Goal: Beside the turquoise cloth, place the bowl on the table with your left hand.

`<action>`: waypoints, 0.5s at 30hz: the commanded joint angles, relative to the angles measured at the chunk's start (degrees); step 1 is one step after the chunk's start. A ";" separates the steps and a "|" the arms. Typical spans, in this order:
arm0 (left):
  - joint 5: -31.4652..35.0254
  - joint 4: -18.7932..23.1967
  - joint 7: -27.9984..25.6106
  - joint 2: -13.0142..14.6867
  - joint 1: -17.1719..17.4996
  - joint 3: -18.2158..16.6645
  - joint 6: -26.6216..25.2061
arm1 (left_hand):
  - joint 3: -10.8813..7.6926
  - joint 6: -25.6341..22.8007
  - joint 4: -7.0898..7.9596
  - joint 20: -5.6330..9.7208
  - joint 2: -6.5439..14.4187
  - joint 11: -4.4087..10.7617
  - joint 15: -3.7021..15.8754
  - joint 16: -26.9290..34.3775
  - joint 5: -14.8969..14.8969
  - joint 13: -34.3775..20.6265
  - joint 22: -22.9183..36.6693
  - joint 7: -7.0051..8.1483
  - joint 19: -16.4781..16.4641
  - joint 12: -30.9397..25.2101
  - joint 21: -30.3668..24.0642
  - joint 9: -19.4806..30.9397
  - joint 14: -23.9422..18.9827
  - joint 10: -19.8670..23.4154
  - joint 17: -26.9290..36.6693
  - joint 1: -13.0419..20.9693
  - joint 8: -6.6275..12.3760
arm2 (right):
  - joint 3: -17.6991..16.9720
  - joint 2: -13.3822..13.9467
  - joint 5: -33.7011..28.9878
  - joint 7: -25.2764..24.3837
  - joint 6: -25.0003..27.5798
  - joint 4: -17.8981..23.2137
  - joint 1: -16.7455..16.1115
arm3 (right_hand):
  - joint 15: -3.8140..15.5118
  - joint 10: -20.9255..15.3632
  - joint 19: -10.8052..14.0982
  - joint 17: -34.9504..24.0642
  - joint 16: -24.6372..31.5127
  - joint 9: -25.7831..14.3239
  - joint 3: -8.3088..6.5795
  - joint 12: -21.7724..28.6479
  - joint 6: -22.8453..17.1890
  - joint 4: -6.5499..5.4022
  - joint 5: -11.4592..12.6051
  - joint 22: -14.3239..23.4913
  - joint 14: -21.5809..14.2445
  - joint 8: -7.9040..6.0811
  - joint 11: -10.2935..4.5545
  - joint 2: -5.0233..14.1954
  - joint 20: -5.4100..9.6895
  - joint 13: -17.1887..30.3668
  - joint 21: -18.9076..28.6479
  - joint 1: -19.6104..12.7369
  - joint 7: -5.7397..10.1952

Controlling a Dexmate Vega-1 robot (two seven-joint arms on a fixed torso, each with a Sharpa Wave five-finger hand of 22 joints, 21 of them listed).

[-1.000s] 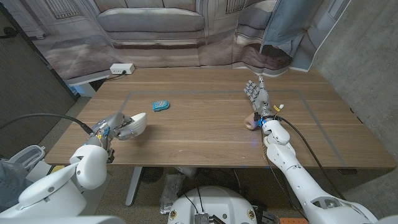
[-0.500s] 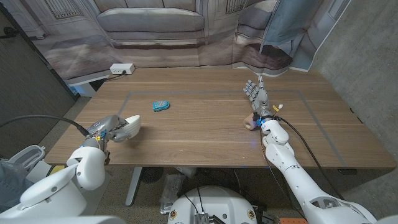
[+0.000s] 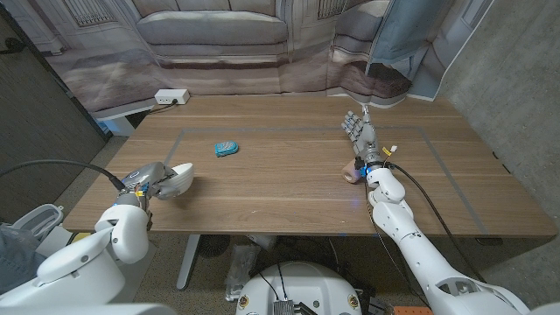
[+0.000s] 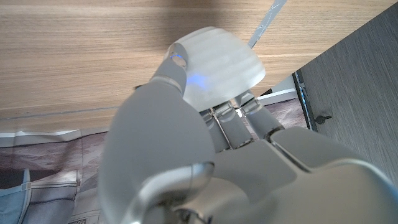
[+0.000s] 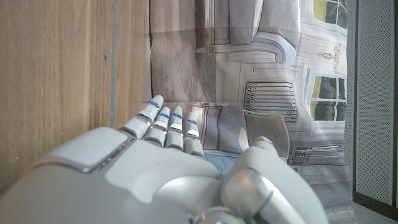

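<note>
- Our left hand [image 3: 150,180] grips the plain white rounded bowl [image 3: 178,180] near the counter's front left corner, fingers wrapped on the bowl's near side; in the left wrist view the fingers [image 4: 233,127] reach under the bowl [image 4: 217,71], pale against the wood grain.
- We can tell from the head view that the bowl hangs above the wooden counter [image 3: 297,188]; it sits low and tilted toward the counter's middle.
- The small crumpled turquoise cloth [image 3: 226,149] lies farther back and toward the middle, clearly apart from the bowl, with bare wood between them.
- We judge the step in hand to be the carry: the bowl is held but not yet beside the cloth.
- The next move, as we read it, calls for bringing the bowl up toward the cloth, levelling it, lowering it onto the wood just beside the cloth without covering it, then letting the fingers go.
- Our right hand [image 3: 360,133] waits above the counter's right side, fingers straight and together, holding nothing; the right wrist view shows its fingers [image 5: 168,127] extended above the wood.
</note>
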State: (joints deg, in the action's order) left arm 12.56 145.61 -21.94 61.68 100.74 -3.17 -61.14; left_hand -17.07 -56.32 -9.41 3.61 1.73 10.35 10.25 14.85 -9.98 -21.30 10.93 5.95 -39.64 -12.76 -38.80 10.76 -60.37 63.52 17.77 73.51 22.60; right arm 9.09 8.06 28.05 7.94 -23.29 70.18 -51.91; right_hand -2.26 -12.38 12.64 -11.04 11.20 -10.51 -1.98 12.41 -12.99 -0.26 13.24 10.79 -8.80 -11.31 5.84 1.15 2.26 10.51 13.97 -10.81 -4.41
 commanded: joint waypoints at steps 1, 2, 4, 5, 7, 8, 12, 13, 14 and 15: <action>-1.55 -1.01 -1.07 1.49 -1.89 1.72 -0.17 | -2.37 -8.57 1.71 3.59 3.16 0.05 2.82 0.26 -0.20 -0.87 0.02 -1.42 0.11 -0.22 -0.53 0.12 -0.02 0.63 0.31 2.73 0.21 | 0.43 0.92 0.03 -0.88 0.12 1.64 -0.39 | 0.08 -0.51 0.62 -0.10 -0.06 -0.16 0.36 -0.13 -0.32 -0.01 0.43 0.31 -0.25 0.14 0.11 0.52 0.14 0.28 -0.07 -0.04 0.15; -1.57 -1.05 -1.30 1.65 -2.17 2.07 -0.35 | -2.37 -8.55 1.72 3.59 3.16 0.08 2.80 0.26 -0.20 -0.89 0.02 -1.41 0.10 -0.24 -0.56 0.12 -0.02 0.65 0.32 2.70 0.19 | 0.45 0.92 0.13 -0.86 0.03 1.60 -0.38 | 0.09 -0.51 0.63 -0.10 -0.05 -0.16 0.36 -0.13 -0.32 -0.01 0.43 0.31 -0.26 0.14 0.11 0.52 0.13 0.28 -0.07 -0.04 0.15; -1.47 -0.91 -1.92 2.02 -3.08 3.23 -1.51 | -2.38 -8.55 1.70 3.59 3.14 0.09 2.87 0.29 -0.20 -0.85 0.02 -1.42 0.13 -0.21 -0.60 0.12 -0.08 0.73 0.37 2.73 0.18 | 0.46 0.85 0.43 -0.73 -0.11 1.40 -0.34 | 0.09 -0.51 0.63 -0.10 -0.06 -0.16 0.37 -0.13 -0.31 0.00 0.43 0.31 -0.24 0.14 0.14 0.53 0.13 0.28 -0.09 -0.04 0.15; -1.40 -0.89 -2.21 2.35 -3.20 3.55 -1.69 | -2.39 -8.58 1.68 3.59 3.12 -0.02 2.89 0.30 -0.20 -0.86 0.01 -1.38 0.16 -0.19 -0.63 0.12 -0.09 0.72 0.40 2.75 0.18 | 0.47 0.81 0.53 -0.73 -0.13 1.32 -0.35 | 0.08 -0.51 0.62 -0.10 -0.06 -0.16 0.37 -0.13 -0.31 0.00 0.43 0.31 -0.25 0.14 0.11 0.53 0.10 0.28 -0.10 -0.04 0.14; -1.63 -0.71 -2.72 2.35 -3.64 4.08 -2.41 | -2.39 -8.65 1.67 3.62 3.07 0.05 2.85 0.27 -0.18 -0.89 0.01 -1.38 0.16 -0.22 -0.71 0.12 0.00 0.84 0.45 2.76 0.19 | 0.46 0.75 0.67 -0.77 -0.25 1.26 -0.41 | 0.06 -0.53 0.65 -0.09 -0.06 -0.16 0.38 -0.12 -0.34 0.01 0.44 0.31 -0.26 0.13 0.12 0.54 0.14 0.28 -0.11 -0.05 0.11; -1.71 -0.74 -2.90 2.58 -3.41 3.95 -2.23 | -2.39 -8.62 1.69 3.61 3.08 0.07 2.83 0.28 -0.18 -0.89 0.00 -1.44 0.17 -0.20 -0.73 0.12 0.00 0.81 0.47 2.74 0.17 | 0.45 0.73 0.70 -0.81 -0.35 1.28 -0.45 | 0.02 -0.53 0.66 -0.09 -0.05 -0.16 0.39 -0.12 -0.33 0.01 0.44 0.31 -0.27 0.13 0.12 0.54 0.13 0.28 -0.11 -0.05 0.15; -2.21 -0.63 -3.62 2.83 -3.47 4.17 -3.14 | -2.40 -8.67 1.69 3.60 3.05 -0.03 2.85 0.31 -0.17 -0.94 -0.01 -1.45 0.25 -0.16 -0.80 0.12 -0.05 0.78 0.55 2.74 0.17 | 0.55 0.82 0.63 -1.01 -0.50 1.46 -0.51 | 0.07 -0.49 0.66 -0.09 -0.05 -0.16 0.41 -0.14 -0.33 0.02 0.44 0.32 -0.28 0.13 0.09 0.55 0.12 0.28 -0.14 -0.05 0.15; -2.31 -0.58 -3.90 2.76 -3.73 4.48 -3.61 | -2.40 -8.70 1.71 3.62 3.05 -0.01 2.80 0.30 -0.17 -0.95 -0.01 -1.46 0.26 -0.16 -0.82 0.12 -0.03 0.79 0.56 2.70 0.17 | 0.58 0.85 0.63 -1.05 -0.48 1.52 -0.51 | 0.04 -0.52 0.65 -0.09 -0.05 -0.16 0.41 -0.13 -0.32 0.02 0.44 0.32 -0.28 0.14 0.05 0.55 0.14 0.28 -0.15 -0.05 0.16; -2.41 -0.64 -4.07 2.93 -3.55 4.42 -3.50 | -2.40 -8.72 1.73 3.65 3.05 0.03 2.78 0.30 -0.17 -0.97 -0.01 -1.47 0.26 -0.16 -0.84 0.12 -0.02 0.79 0.58 2.68 0.17 | 0.62 0.85 0.66 -1.05 -0.48 1.50 -0.48 | 0.06 -0.51 0.65 -0.09 -0.06 -0.16 0.41 -0.13 -0.32 0.02 0.44 0.32 -0.26 0.14 0.05 0.55 0.14 0.28 -0.15 -0.05 0.12; -2.57 -0.69 -4.20 2.99 -3.47 4.38 -3.48 | -2.40 -8.71 1.73 3.64 3.04 0.05 2.81 0.31 -0.17 -0.96 -0.01 -1.51 0.26 -0.16 -0.87 0.11 -0.05 0.86 0.60 2.68 0.16 | 0.66 0.84 0.68 -1.07 -0.45 1.47 -0.44 | 0.04 -0.54 0.66 -0.09 -0.07 -0.16 0.42 -0.12 -0.32 0.03 0.45 0.32 -0.23 0.14 0.10 0.55 0.14 0.28 -0.16 -0.05 0.13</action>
State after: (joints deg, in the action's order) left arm 10.99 144.95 -24.33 63.65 98.06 -0.18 -63.04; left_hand -17.32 -56.41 -9.67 3.61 1.74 10.05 10.25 14.84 -9.92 -21.31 10.94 6.04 -39.65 -12.58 -39.23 10.76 -60.36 63.84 18.22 73.51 22.32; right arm 9.51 8.72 28.33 7.27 -23.26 71.37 -52.28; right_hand -2.25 -12.38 12.85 -11.04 11.20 -10.51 -1.65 12.41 -12.99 -0.26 13.24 10.79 -8.80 -11.31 5.84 1.15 2.47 10.51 13.97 -10.81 -4.41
